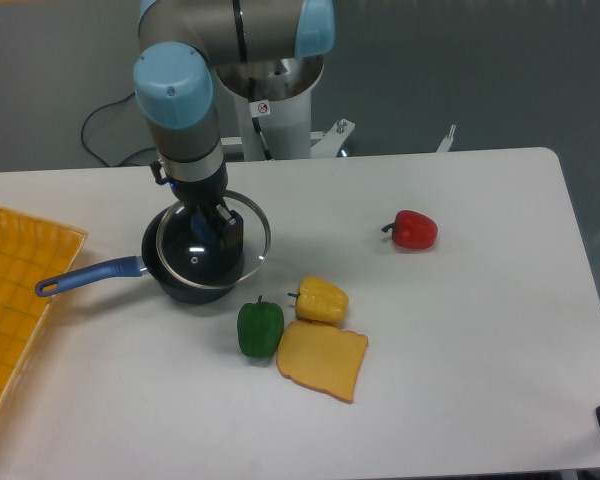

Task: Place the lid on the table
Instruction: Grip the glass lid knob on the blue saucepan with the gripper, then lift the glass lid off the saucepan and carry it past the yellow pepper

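The round glass lid [242,246] with its thin silver rim hangs tilted just above the dark saucepan [180,283], shifted a little to the pan's right. My gripper [212,226] reaches down onto the lid's centre and is shut on the knob, which its fingers hide. The saucepan's blue handle [85,275] points left. The pan stands on the left part of the white table [460,330].
A yellow-orange gridded tray [15,290] lies at the left edge. In front of the pan are a green pepper [259,328], a yellow pepper [321,299] and a slice of toast [322,360]. A red pepper [413,230] sits to the right.
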